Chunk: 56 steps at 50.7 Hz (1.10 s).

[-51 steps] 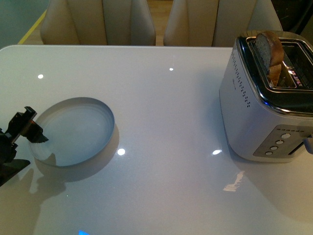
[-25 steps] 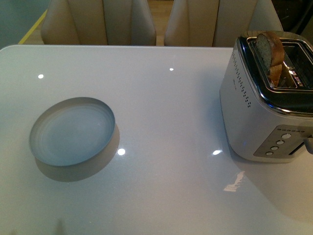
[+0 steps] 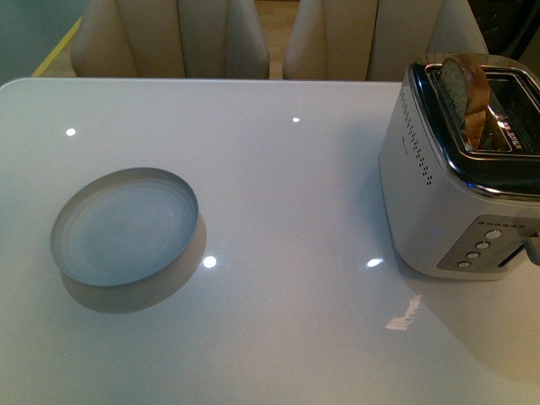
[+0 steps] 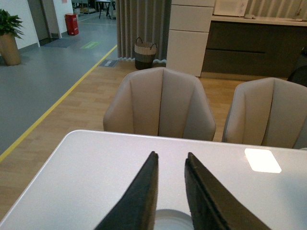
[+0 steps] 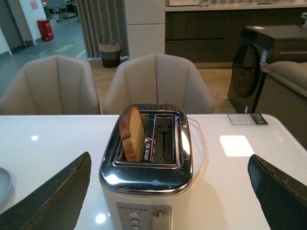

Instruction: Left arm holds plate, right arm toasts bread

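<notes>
One slice of bread (image 5: 131, 133) stands upright in the toaster (image 5: 146, 177) slot nearest the plate (image 3: 125, 226), directly ahead of the wide-open right gripper (image 5: 170, 191). The left gripper (image 4: 170, 165), narrowly parted and empty, sits behind the plate's rim.

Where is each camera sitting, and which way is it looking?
Front view: on the robot's body, looking down at the table with the plate and the toaster holding bread; no arm shows.
Left wrist view: on the left arm, looking across the table at chairs; the left tool shows, nearly closed, above the plate's edge.
Right wrist view: on the right arm, facing the toaster and bread; the right tool's wide-open fingers frame it.
Front and right wrist views share the toaster.
</notes>
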Available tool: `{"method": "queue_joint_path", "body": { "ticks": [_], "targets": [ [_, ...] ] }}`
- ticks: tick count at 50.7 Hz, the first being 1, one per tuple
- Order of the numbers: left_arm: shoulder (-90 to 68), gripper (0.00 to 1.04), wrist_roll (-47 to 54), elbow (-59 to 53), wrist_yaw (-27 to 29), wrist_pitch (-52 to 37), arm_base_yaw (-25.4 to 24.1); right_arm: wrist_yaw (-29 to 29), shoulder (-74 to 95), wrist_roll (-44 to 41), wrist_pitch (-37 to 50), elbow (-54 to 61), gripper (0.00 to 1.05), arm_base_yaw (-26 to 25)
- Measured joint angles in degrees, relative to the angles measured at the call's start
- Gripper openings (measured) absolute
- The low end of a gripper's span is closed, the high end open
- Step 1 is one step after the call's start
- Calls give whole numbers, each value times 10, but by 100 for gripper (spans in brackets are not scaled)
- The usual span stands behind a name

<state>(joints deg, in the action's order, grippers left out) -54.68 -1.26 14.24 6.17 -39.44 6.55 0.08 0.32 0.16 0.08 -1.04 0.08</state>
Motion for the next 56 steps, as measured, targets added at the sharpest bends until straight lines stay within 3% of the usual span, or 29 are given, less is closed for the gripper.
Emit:
{"method": "queue_joint_path", "body": {
  "ticks": [10,14,19,42,56],
  "targets": [
    [57,3,4,-44,-17,6,-17,0,0,0,0,0,96,0],
    [80,3,5,-59,-55,15,-45,0,0,0,0,0,96,0],
    [106,3,5,-73,-56,28,-63,0,0,0,0,0,96,0],
    [244,3,6,-134,-62,97,-63,0,0,0,0,0,96,0],
    [334,3,6,-135,-62,182,-63,0,0,0,0,0,96,0]
  ]
}}
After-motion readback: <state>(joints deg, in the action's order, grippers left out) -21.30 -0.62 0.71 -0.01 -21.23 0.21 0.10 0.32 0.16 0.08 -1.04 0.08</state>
